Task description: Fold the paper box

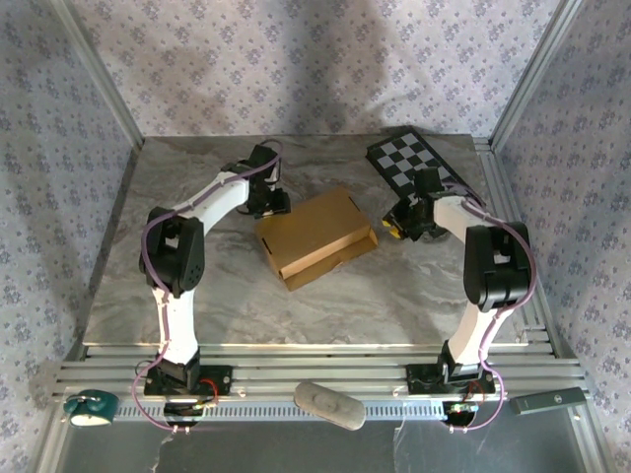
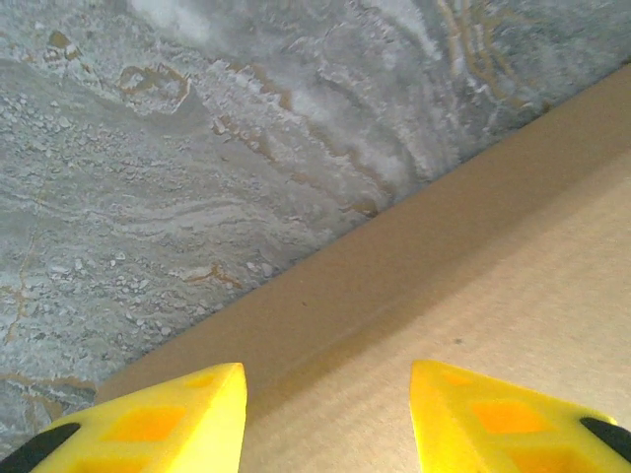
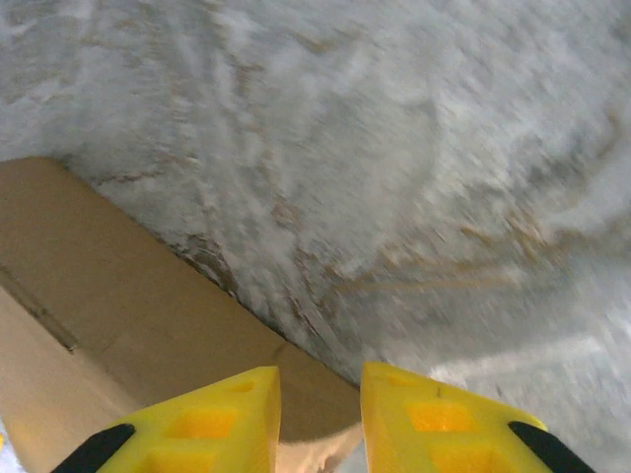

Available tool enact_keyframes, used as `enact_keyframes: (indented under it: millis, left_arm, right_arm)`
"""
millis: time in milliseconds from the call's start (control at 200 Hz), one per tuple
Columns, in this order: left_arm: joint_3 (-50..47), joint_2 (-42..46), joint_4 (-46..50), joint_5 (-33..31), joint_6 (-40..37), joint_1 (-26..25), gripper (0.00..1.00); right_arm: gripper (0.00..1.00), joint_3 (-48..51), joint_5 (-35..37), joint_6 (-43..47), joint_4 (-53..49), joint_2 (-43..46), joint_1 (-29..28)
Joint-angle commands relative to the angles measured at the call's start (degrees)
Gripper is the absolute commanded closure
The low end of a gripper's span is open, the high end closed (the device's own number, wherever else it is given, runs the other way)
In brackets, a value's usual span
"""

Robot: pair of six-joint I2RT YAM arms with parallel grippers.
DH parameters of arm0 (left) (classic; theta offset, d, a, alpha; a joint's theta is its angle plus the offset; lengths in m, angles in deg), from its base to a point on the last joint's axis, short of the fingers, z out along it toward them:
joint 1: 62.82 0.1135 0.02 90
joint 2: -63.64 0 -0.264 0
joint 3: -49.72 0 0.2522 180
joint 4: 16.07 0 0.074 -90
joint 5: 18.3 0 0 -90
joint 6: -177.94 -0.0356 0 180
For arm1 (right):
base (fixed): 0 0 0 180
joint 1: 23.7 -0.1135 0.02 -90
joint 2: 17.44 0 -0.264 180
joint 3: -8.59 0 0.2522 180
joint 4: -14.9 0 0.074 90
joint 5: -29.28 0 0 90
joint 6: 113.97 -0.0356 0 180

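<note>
The paper box (image 1: 314, 235) is a shallow tan cardboard mailer lying askew in the middle of the table, its lid down and a flap showing along its near-right edge. My left gripper (image 1: 273, 204) sits at the box's far-left corner. In the left wrist view its yellow fingers (image 2: 187, 419) stand well apart over the cardboard lid (image 2: 473, 296), open (image 2: 327, 414) with nothing between them. My right gripper (image 1: 396, 227) is at the box's right corner. In the blurred right wrist view its jaws (image 3: 320, 424) leave a narrow gap above the box's corner (image 3: 118, 296), gripping nothing.
A black-and-white checkerboard panel (image 1: 414, 163) lies at the back right, just behind the right arm. The marble tabletop (image 1: 197, 296) is bare in front of the box. On the front rail rest a teal object (image 1: 89, 407), a grey oblong (image 1: 328, 404) and a dark bar (image 1: 552, 400).
</note>
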Motion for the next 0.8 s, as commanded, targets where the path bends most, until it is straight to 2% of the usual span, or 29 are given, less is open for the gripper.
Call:
enact_keyframes:
  millis: [0,95,205,270,345,430,530,665,795]
  left_arm:
    - [3.6,2.8,1.7,-0.9,-0.3,0.2,0.52]
    - [5.4,0.5,2.9,0.1,-2.7,1.2,0.53]
    - [9.2,-3.0,5.7,0.5,-5.9,1.8,0.54]
    - [10.6,-4.1,5.9,0.2,-7.1,1.9,0.54]
    - [11.1,-5.2,5.7,-0.2,-7.8,2.1,0.54]
    - [11.4,-6.5,5.8,0.1,-7.3,2.8,0.54]
    - [10.9,-8.0,6.1,1.3,-6.3,3.8,0.55]
    - [8.9,-7.4,6.2,2.4,-5.0,3.9,0.55]
    - [3.6,-4.2,4.7,3.2,-2.2,4.1,0.56]
  right_arm:
    - [0.73,0.0,0.5,-11.2,-8.7,2.7,0.6]
    - [0.74,2.1,1.8,-11.4,-3.3,5.9,-0.3]
    - [0.76,-0.3,3.7,-3.6,-6.6,5.7,-0.5]
    - [0.76,1.1,4.3,-2.4,-7.8,6.6,0.0]
    - [0.76,5.5,2.1,-6.6,-7.2,8.8,1.6]
    - [0.75,11.2,-0.4,-17.2,-2.7,12.4,2.7]
    - [0.72,12.7,3.8,-25.5,-0.3,16.3,0.8]
    - [0.72,9.4,7.5,-28.1,-3.3,16.1,-0.1]
    - [0.72,7.7,5.7,-28.3,-4.0,13.5,0.8]
